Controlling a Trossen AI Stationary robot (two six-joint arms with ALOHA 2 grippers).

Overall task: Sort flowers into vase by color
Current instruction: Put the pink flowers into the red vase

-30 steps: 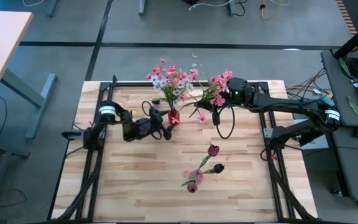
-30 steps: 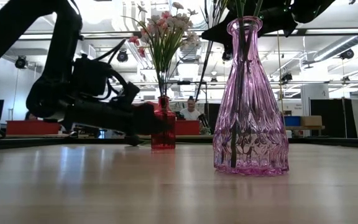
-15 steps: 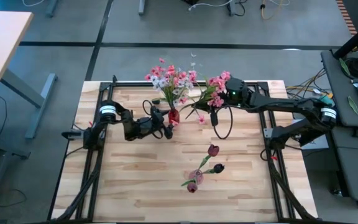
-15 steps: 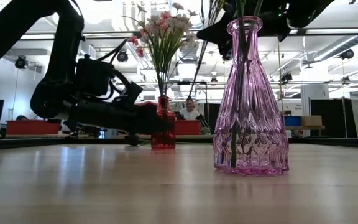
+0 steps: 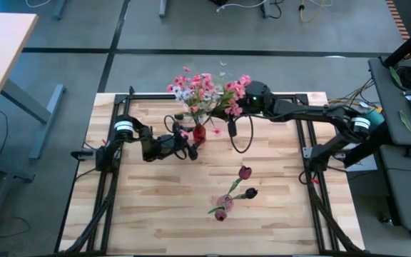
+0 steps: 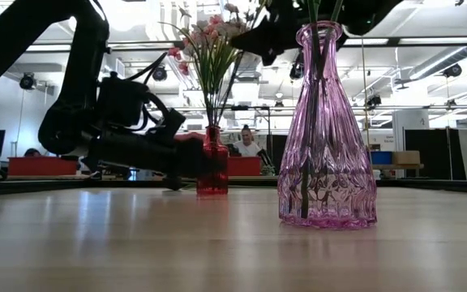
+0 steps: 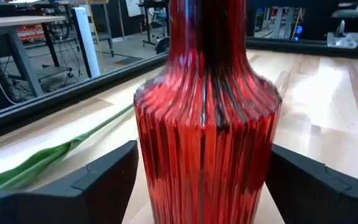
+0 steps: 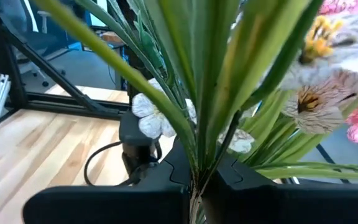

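Note:
A small red ribbed vase (image 5: 199, 133) stands at the table's far middle, holding pink and white flowers (image 5: 195, 89). It fills the left wrist view (image 7: 207, 130) and shows in the low view (image 6: 213, 162). My left gripper (image 5: 185, 147) is shut on it from the left. My right gripper (image 5: 240, 100) is raised just right of the bouquet, shut on a pink flower spray (image 5: 234, 96). A taller pink glass vase (image 5: 225, 203), (image 6: 327, 122) near the table's front holds dark red buds (image 5: 245, 172). My left gripper pinches the red vase's ribbed body (image 7: 148, 168) between its two fingers (image 7: 107, 180), coming level from the table's left. The vase stands upright on the table. My right gripper pinches the pink spray's bundled green stems (image 8: 194, 177) between its shut fingers (image 8: 142, 193). The spray is lifted clear of the table, with blossoms and leaves fanning out past the fingers.
A long green leaf or stem (image 7: 42, 162) lies on the table behind the red vase. A black cable loop (image 5: 241, 139) hangs under the right arm. Bare wood lies at the table's near left and right (image 5: 148, 207). A person (image 6: 246, 144) sits far behind.
My right gripper has moved toward the table's left, carrying the pink spray close to the bouquet in the red vase. The left gripper and both vases have stayed still.

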